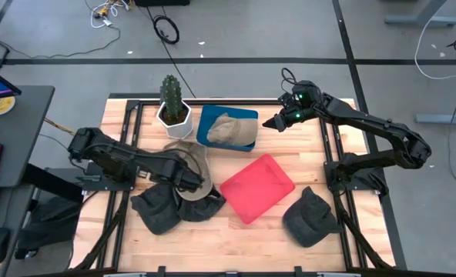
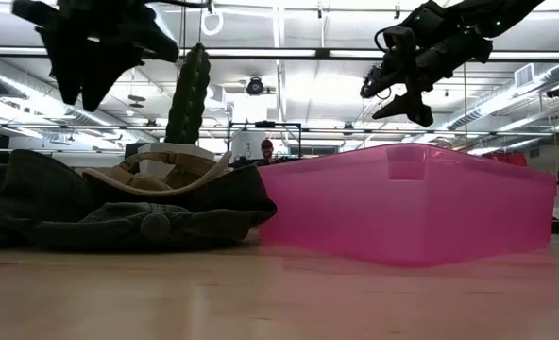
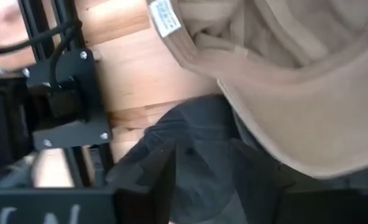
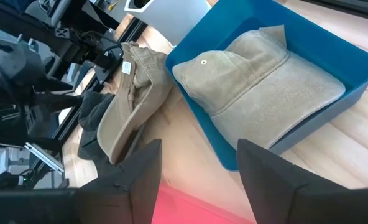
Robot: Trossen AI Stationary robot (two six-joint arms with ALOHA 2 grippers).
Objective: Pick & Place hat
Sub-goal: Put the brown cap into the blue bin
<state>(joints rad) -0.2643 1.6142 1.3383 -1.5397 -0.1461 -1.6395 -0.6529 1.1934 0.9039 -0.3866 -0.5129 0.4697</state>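
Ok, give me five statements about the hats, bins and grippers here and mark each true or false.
1. A tan hat lies inside the blue bin. True.
2. The pink bin holds a dark hat. False: it holds nothing; a dark hat lies beside it on the table.
3. The right gripper is open and carries nothing. True.
4. The cactus pot stands inside the blue bin. False: it stands on the table beside the bin.
5. The left gripper hangs above the blue bin. False: it is over the pile of hats at the table's left.
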